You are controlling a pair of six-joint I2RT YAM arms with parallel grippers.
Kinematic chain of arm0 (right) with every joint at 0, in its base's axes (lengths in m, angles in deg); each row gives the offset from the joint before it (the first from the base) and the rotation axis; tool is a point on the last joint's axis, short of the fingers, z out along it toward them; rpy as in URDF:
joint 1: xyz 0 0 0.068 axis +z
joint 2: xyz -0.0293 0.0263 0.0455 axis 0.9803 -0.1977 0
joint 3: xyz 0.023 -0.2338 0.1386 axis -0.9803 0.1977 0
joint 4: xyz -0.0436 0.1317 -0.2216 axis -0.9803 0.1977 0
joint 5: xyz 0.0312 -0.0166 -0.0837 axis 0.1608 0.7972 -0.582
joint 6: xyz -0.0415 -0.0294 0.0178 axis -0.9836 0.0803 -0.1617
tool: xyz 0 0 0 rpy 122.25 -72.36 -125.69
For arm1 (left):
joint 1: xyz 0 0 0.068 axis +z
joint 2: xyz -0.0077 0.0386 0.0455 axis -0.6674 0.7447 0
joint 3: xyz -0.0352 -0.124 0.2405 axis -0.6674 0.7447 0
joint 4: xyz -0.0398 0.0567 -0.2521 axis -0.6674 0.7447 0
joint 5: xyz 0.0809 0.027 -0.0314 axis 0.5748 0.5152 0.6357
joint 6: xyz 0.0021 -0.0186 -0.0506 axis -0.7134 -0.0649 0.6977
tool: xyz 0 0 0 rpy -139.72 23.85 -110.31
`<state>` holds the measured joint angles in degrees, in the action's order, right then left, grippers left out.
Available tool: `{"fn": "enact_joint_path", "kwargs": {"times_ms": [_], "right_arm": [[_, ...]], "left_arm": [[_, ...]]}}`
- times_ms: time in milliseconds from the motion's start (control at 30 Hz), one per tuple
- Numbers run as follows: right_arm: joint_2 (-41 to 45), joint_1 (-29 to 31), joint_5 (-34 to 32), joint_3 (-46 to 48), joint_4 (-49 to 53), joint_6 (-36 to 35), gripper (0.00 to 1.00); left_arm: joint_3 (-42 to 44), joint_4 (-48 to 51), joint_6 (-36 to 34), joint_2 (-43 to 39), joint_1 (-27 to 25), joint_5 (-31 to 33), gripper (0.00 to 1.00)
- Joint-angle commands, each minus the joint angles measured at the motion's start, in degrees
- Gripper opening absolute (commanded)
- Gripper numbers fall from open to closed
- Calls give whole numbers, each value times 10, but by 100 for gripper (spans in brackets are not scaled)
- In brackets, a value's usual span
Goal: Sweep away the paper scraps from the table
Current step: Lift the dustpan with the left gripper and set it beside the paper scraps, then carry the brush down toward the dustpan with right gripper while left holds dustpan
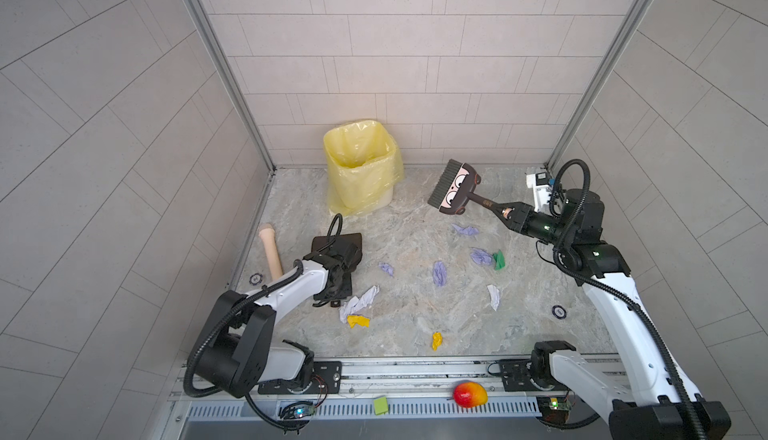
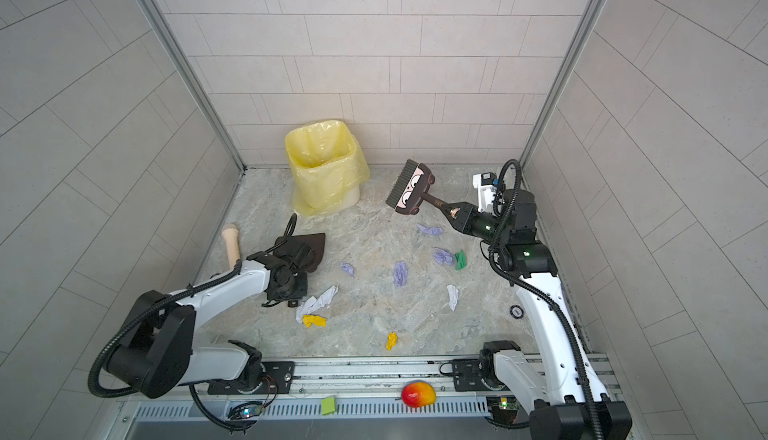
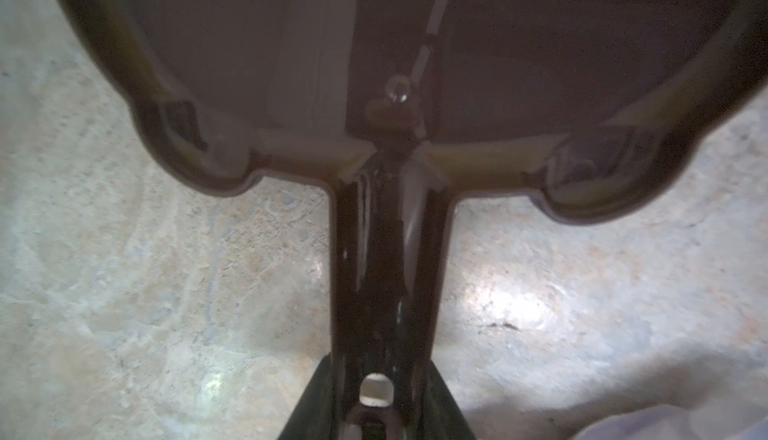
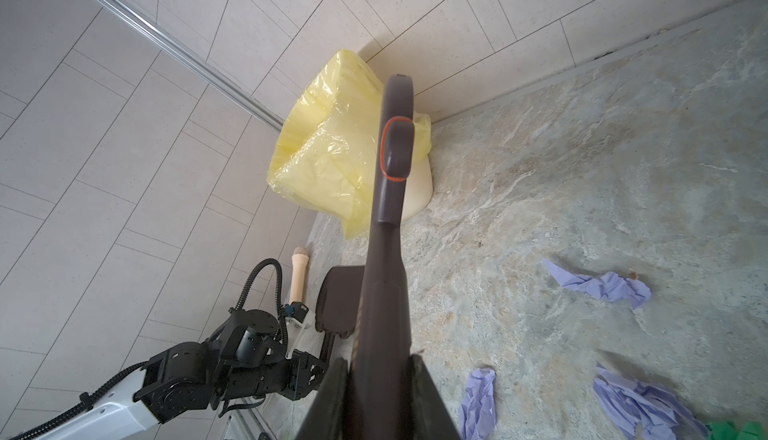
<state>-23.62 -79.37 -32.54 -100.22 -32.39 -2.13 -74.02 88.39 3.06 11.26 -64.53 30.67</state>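
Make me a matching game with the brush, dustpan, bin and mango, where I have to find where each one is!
Things:
1 brush
2 dustpan
3 bin
4 mango

Places:
A on the front rail
B handle in the left hand
C by the back wall
D held in the right hand

Pairs: 1-D, 2-B, 3-C, 4-A

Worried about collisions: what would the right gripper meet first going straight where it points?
Likely the yellow-bagged white bin, hit by the dark-brown bristle brush the right gripper holds; depth unclear.
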Motion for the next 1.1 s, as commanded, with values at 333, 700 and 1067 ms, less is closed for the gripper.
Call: {"fn": "enact_joint_path", "kwargs": {"times_ms": [333, 700, 1067], "right_arm": [[-6, -1, -5, -28, 31, -30, 0], [-24, 5, -23, -74, 144, -102, 0], [-40, 9, -68, -144, 307, -178, 0]], "left_arm": [[-41, 82, 12, -84, -7, 43, 0], [-125, 194, 13, -115, -91, 52, 0], [-207, 288, -20, -72, -246, -13, 0]]}}
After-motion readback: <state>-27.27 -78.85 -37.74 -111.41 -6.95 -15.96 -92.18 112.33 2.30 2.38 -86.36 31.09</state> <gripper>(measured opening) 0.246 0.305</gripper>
